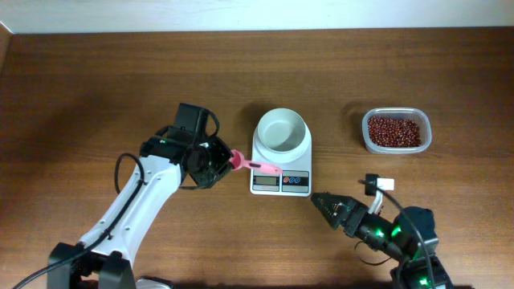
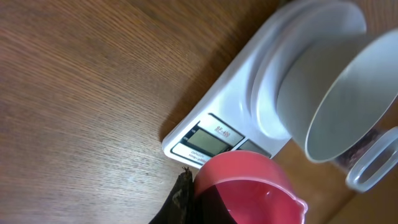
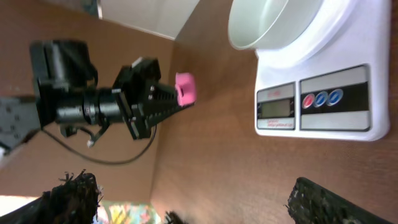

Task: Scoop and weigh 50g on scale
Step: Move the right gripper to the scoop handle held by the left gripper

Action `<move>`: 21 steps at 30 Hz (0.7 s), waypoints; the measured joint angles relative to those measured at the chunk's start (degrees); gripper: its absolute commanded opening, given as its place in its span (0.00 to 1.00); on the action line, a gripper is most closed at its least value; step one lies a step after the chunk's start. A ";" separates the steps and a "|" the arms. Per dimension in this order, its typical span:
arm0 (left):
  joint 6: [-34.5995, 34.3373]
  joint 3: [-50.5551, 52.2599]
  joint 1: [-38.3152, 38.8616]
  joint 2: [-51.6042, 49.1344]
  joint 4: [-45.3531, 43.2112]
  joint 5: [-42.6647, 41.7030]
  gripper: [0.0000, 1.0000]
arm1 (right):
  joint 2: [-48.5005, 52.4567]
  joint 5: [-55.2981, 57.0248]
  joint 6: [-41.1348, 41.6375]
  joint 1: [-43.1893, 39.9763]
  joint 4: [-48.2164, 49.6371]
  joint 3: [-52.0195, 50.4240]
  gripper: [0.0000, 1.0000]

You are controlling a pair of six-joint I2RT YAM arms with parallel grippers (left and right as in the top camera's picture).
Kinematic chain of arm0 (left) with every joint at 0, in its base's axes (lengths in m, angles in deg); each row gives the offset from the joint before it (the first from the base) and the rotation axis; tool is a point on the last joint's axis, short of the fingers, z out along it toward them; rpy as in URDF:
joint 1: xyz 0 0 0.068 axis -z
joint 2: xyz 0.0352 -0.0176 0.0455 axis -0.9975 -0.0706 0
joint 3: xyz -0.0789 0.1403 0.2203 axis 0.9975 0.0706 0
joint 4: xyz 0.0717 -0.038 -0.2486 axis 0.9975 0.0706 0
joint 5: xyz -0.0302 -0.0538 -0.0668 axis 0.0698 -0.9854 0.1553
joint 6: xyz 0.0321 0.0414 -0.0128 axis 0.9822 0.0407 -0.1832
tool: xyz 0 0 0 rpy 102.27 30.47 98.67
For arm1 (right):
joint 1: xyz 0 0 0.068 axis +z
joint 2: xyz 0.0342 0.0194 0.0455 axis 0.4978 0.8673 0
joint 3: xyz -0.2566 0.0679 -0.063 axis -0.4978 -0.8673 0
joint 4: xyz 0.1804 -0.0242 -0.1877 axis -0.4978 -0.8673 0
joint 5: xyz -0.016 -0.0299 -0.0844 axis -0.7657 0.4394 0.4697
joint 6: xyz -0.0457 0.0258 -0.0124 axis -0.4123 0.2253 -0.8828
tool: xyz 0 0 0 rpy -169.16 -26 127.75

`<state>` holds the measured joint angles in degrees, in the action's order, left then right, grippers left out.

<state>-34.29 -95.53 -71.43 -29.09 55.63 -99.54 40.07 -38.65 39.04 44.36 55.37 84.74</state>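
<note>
Standing at the middle of the wooden tabletop [image 1: 96, 88], the scale [image 1: 281, 178] is seen with its grey display and its red and blue buttons [image 1: 295, 180] on the side nearer the arms. The round white bowl [image 1: 281, 132] is carried on the scale's platform on the far side. The beans [image 1: 393, 131] are contained in a clear plastic tub [image 1: 429, 132], which is set to the right of the scale, well apart from it and level with the bowl. They are seen only there, as a loose dark red-brown heap.

The left gripper [image 1: 227, 160] is placed just beside the scale's left edge, and its jaws are clenched on a pink scoop [image 1: 261, 167]. The scoop's pink length is stretched across that left edge and over the scale's body, between the bowl and the display. Whether the scale is touched by it cannot be told. In the left wrist view the scoop's rounded cup is shown close in front of the display, with the bowl beyond.

The right gripper [image 1: 320, 202] is positioned off the scale's near right corner, close to it but apart, and its jaws are released and spread wide. In the right wrist view its two dark fingers [image 3: 329, 202] are seen far apart, with the scale's display and buttons beyond them.
</note>
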 measured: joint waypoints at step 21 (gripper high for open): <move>8.72 -0.15 9.99 0.04 2.05 0.37 0.00 | 40.81 7.15 -1.03 17.40 47.15 0.68 0.89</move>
<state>-25.57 -95.68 -61.44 -29.05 57.69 -99.17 80.87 -31.50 38.01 61.75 102.51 85.42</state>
